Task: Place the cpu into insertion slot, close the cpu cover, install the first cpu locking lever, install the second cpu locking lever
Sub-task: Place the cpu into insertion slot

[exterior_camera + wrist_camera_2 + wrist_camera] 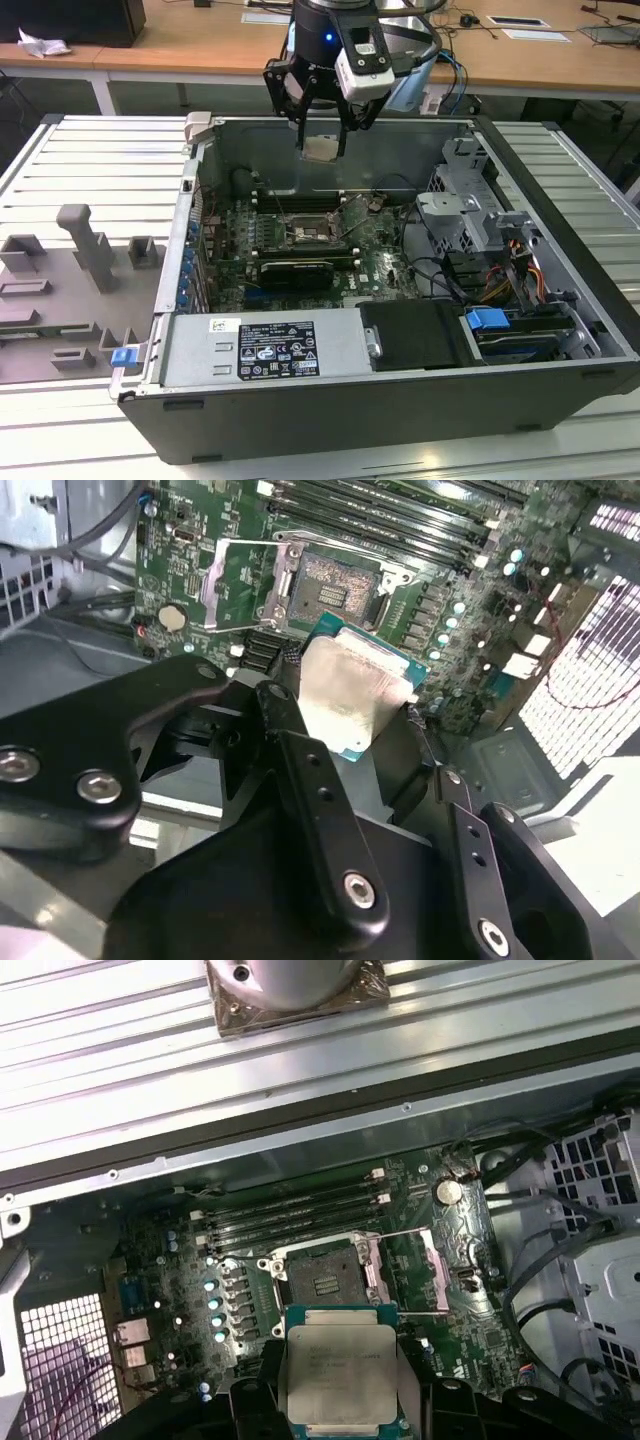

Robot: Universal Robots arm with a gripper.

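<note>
My gripper (322, 150) hangs over the open computer case, shut on the cpu (321, 149), a pale silvery square chip held by its edges. In both wrist views the cpu (350, 695) (340, 1370) sits between the black fingers (262, 1392), well above the board. The insertion slot (303, 235) (338, 580) (325, 1278) lies bare on the green board, below and slightly offset from the chip. The cpu cover (240, 585) (405, 1275) is swung open beside the slot.
Memory slots (300, 1210) run along one side of the slot. A black expansion card (295, 270), the labelled power supply (265, 350) and a metal drive cage (470, 210) stand inside the case. A grey fixture tray (80, 270) lies at the exterior view's left.
</note>
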